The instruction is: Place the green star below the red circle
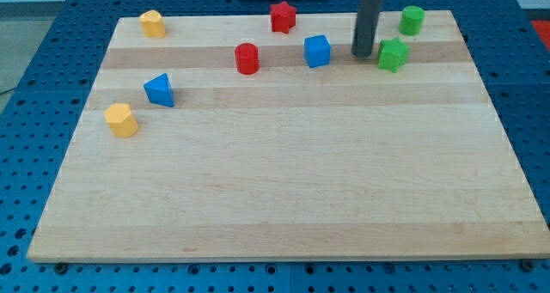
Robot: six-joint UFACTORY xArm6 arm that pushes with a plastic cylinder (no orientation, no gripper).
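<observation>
The green star (393, 54) lies near the view's top right of the wooden board (284, 190). The red circle, a short red cylinder (247, 58), stands left of it, past a blue cube (317, 51). My dark rod comes down from the view's top and my tip (363, 55) rests on the board just left of the green star, very close to it, between the star and the blue cube. I cannot tell if the tip touches the star.
A green cylinder (412, 20) sits above the star. A red star (283, 17) is at the top centre. A yellow block (152, 24) is at the top left, a blue triangle (159, 90) and a yellow hexagon (121, 120) at the left.
</observation>
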